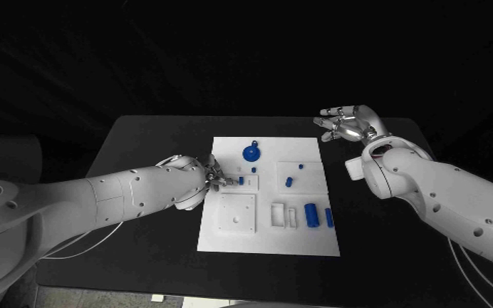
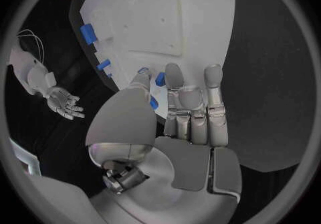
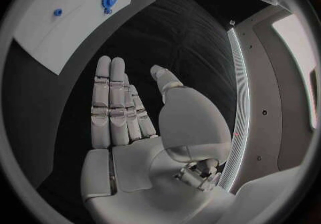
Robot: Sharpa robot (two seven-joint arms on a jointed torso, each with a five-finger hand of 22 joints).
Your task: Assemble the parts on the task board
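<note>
Black tabletop point(image 1: 154, 251) all round, and the white task board point(image 1: 269, 240) sat in the middle with blue parts point(image 1: 310, 214) scattered across it. Left hand point(image 1: 211, 176) was over the board's left edge, fingers curled and side by side, a small blue part point(image 2: 160, 78) right at its fingertips; whether it was pinched, I couldn't tell. Right hand point(image 1: 348, 124) hung off the board's far right corner, fingers together, holding nothing.

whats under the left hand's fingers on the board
The left hand reaches over the task board; a small blue part shows between thumb and fingers. Whatever lies beneath the fingers themselves is covered.
</note>
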